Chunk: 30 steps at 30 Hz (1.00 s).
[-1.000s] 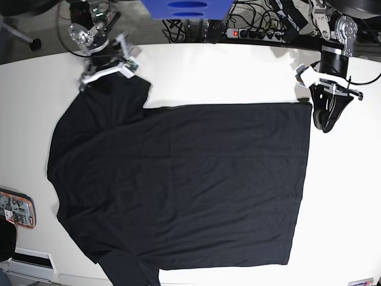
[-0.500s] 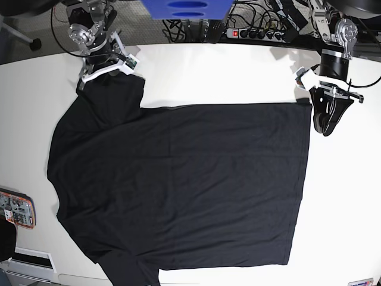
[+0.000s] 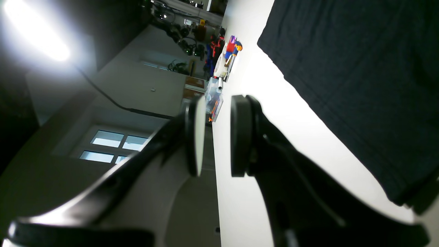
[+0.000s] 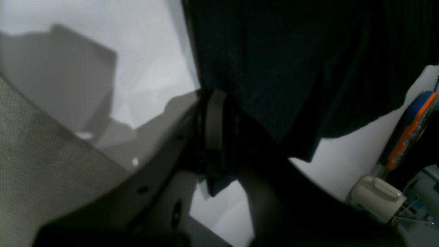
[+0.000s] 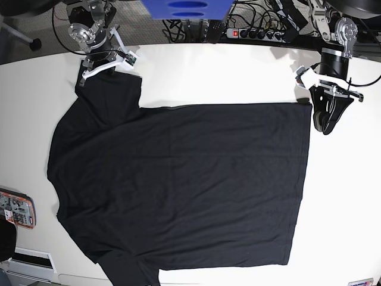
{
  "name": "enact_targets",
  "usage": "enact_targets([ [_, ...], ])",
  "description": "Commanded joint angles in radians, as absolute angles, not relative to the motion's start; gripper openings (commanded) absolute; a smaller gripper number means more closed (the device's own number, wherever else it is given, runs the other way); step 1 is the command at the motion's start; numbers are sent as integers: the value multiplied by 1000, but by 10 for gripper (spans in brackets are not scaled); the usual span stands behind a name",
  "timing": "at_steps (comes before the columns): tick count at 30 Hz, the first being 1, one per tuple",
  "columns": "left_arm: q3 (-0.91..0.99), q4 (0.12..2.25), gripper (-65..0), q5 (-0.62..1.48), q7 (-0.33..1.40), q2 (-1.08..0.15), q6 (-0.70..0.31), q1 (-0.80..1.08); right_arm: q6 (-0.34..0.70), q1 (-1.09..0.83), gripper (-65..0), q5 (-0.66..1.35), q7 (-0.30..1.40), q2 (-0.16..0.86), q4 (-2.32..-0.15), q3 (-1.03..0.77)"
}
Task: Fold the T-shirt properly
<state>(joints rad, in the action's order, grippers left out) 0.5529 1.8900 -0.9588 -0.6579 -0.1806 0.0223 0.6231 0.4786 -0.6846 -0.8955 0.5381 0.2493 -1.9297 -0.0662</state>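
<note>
- T-shirt (image 5: 178, 185) lies spread flat on the white table (image 5: 238, 77), covering most of the tabletop in the base view, hem edge running down that view's right side, one sleeve reaching up toward its top-left corner.
- Right gripper (image 5: 89, 74) sits at the base view's top left, right on the sleeve tip; in the right wrist view its jaws are clenched with black cloth (image 4: 291, 75) pinched between the pads, a small tuft of fabric poking out below them.
- So right gripper = grasping the T-shirt at the sleeve end; sleeve cloth there looks pulled up toward the gripper, though the wrist view is dark and I can't tell how much fabric is in the pinch.
- Left gripper (image 5: 326, 122) hangs at the base view's right, just beside the upper corner of the shirt's hem, tilted well away from straight down over bare table.
- Left wrist view: left gripper (image 3: 214, 135) has a narrow gap between its two pads (image 3: 240, 133), nothing in the gap, cloth edge (image 3: 343, 68) off to the side and apart from the fingers. Released, not holding anything.
- Orange-and-grey device (image 5: 16, 208) lies at the table's edge on the base view's left, near the shirt's side but not touching it.
- Power strip (image 5: 253, 33) and cables lie behind the table's far edge; blue object (image 5: 186, 8) at top centre, cut by the frame.
</note>
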Motion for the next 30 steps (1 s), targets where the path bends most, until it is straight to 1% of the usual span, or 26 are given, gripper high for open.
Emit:
enact_targets([
  [1,558,1905,-525,-943,-668,-189,42,625,481,-694,-650,-897,544,254,-1945,-70],
  [6,559,1905,-525,-943,-668,-189,42,625,481,-694,-650,-897,544,254,-1952,-71],
  [12,559,1905,-523,-943,-668,-189,42,622,483,-696,-480,-895,542,254,-1960,-71],
  [16,559,1905,-520,-943,-668,-189,42,621,483,-783,-423,-895,542,254,-1963,-73],
  [19,559,1905,-520,-943,-668,-189,42,619,483,-794,-405,-895,539,254,-1972,-70],
  [30,559,1903,-520,-943,-668,-189,42,619,483,-788,-405,-892,544,254,-1962,-71],
])
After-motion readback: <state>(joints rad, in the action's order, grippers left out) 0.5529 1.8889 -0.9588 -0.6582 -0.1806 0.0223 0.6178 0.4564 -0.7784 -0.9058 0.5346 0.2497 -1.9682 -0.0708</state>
